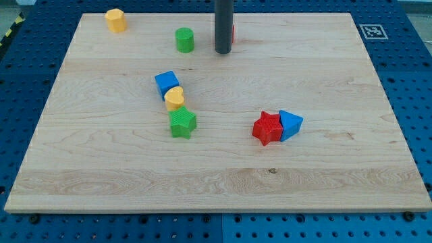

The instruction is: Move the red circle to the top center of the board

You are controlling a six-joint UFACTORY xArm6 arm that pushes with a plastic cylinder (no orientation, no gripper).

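The red circle [233,32] is almost wholly hidden behind my rod near the view's top centre; only a thin red sliver shows at the rod's right edge. My tip [223,51] rests on the board just in front of and left of that sliver. A green cylinder [184,40] stands a little left of the tip.
A yellow hexagon block [116,20] sits at the top left. A blue cube [167,83], a yellow heart-like block [175,98] and a green star [182,123] form a cluster left of centre. A red star [267,128] touches a blue triangle block [291,124] right of centre.
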